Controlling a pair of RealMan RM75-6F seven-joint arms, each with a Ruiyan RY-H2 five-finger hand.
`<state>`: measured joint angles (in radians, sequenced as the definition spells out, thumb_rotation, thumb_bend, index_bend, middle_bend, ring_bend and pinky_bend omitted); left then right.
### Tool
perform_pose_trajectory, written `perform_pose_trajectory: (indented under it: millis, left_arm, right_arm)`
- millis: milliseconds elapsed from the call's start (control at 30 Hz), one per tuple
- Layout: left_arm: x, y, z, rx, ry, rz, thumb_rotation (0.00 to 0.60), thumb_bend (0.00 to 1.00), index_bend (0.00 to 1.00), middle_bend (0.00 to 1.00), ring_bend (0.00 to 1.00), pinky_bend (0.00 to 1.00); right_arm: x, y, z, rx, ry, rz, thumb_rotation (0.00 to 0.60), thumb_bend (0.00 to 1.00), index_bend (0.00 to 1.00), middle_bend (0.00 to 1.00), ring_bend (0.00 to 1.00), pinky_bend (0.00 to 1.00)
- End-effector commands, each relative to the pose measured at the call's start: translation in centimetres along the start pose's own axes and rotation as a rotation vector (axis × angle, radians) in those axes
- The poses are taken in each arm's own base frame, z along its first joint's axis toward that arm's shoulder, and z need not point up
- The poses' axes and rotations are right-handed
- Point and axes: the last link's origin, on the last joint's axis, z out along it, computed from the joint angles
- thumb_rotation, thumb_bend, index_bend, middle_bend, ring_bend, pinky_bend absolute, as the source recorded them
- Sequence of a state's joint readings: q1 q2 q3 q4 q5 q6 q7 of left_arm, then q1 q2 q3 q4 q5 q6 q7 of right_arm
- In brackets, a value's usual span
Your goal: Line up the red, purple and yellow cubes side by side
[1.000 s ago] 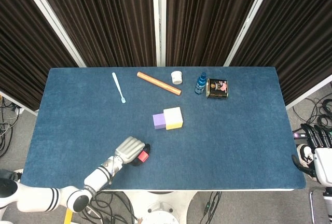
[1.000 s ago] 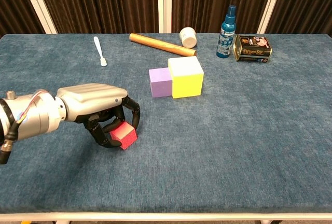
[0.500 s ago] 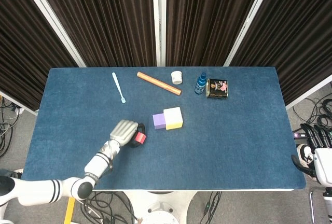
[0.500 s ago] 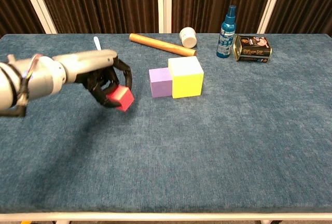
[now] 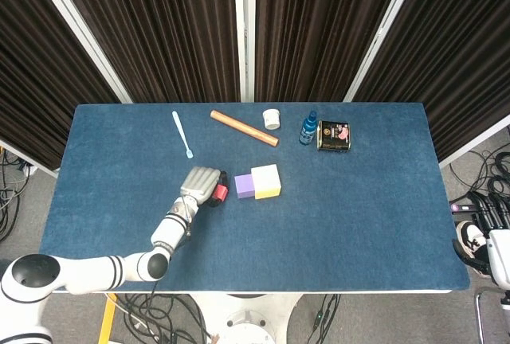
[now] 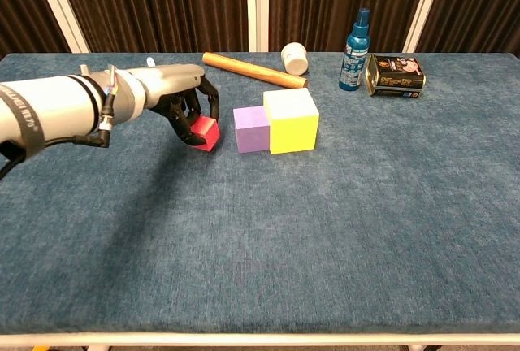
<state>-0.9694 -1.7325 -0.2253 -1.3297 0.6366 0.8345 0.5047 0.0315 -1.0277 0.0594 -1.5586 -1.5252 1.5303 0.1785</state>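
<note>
Just left of the purple cube, the left hand has its dark fingers curled round the red cube, holding it near the purple one with a small gap between; the purple cube touches the bigger yellow cube on its other side. Further back stand a blue spray bottle and a dark tin with a pink picture, their writing too small to read. Off the table's edge, the right hand is only partly seen, so I cannot tell how its fingers lie.
</note>
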Motion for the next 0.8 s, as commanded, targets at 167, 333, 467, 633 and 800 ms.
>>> perform_pose_trajectory:
  millis: [167, 333, 467, 633, 800]
  left_arm:
    - [-0.2, 0.4, 0.8, 0.032, -0.003, 0.017, 0.600, 0.32, 0.50, 0.89, 0.93, 0.99]
    - [-0.3, 0.3, 1.3, 0.056, 0.002, 0.022, 0.600, 0.32, 0.50, 0.89, 0.93, 0.99]
    - [-0.3, 0.4, 1.5, 0.069, -0.002, 0.021, 0.600, 0.32, 0.49, 0.89, 0.93, 0.99]
    - [-0.4, 0.8, 1.7, 0.078, -0.014, 0.012, 0.600, 0.31, 0.48, 0.88, 0.93, 0.99]
    - [-0.5, 1.1, 1.7, 0.079, -0.018, 0.009, 0.600, 0.31, 0.42, 0.88, 0.93, 0.99]
  right_arm:
    - [0.1, 0.1, 0.0, -0.004, 0.001, -0.003, 0.600, 0.21, 0.00, 0.08, 0.00, 0.08]
    - [0.1, 0.2, 0.0, -0.010, -0.001, -0.003, 0.600, 0.21, 0.00, 0.08, 0.00, 0.08]
    - [0.0, 0.3, 0.0, -0.011, -0.003, -0.002, 0.600, 0.21, 0.00, 0.08, 0.00, 0.08]
    - [0.0, 0.4, 0.0, -0.014, -0.003, -0.002, 0.600, 0.21, 0.00, 0.08, 0.00, 0.08]
    - [0.0, 0.6, -0.1, -0.019, -0.003, -0.001, 0.600, 0.21, 0.00, 0.08, 0.00, 0.08]
